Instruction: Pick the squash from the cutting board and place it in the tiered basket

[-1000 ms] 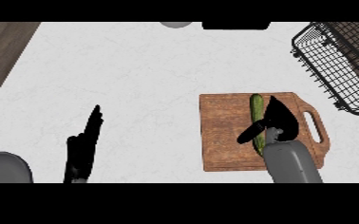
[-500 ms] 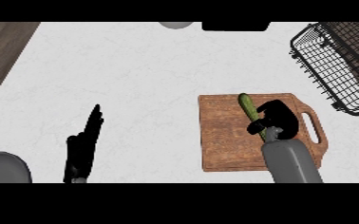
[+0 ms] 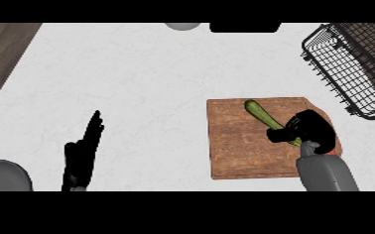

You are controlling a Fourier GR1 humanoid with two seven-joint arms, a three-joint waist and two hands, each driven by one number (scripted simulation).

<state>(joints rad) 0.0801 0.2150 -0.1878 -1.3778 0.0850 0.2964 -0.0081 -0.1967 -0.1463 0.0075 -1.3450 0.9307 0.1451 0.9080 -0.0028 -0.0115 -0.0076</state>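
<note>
A long green squash (image 3: 262,114) lies slanted over the wooden cutting board (image 3: 238,144) at the lower right. My right hand (image 3: 307,128) has its fingers curled round the squash's near end, hiding that part; the far end points up and to the left. The black wire tiered basket (image 3: 343,64) stands at the right edge, beyond the board. My left hand (image 3: 84,151) rests open at the lower left, fingers up, away from everything.
A dark wooden strip (image 3: 15,42) runs along the counter's far left edge. A grey round object (image 3: 182,26) and a black object (image 3: 244,27) sit at the counter's far edge. White countertop (image 3: 147,79) spreads between my hands.
The right hand has closed on the squash and turned it, so its far end now swings up and to the left. The left hand has stayed put.
</note>
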